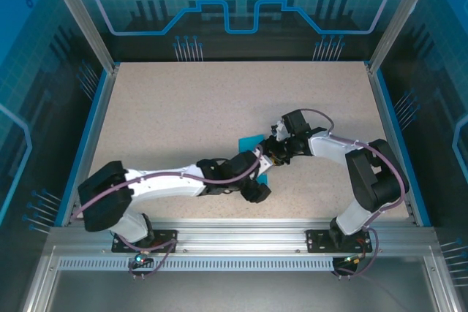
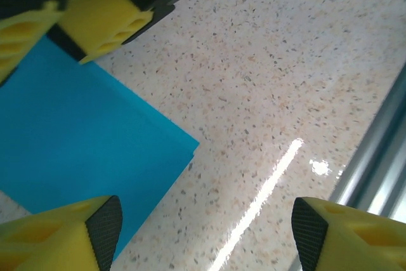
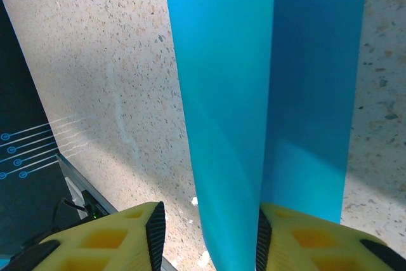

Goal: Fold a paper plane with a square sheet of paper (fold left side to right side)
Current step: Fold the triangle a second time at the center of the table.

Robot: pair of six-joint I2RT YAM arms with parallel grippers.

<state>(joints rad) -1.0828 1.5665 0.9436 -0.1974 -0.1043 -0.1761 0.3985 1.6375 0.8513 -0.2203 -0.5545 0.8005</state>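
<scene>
Teal sheet — long axis approx. near-far

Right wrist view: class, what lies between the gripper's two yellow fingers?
The square sheet of paper, raised in a fold, runs between the fingers of the right gripper, against one, with a strip of table beside the other. The right wrist view shows this.
</scene>
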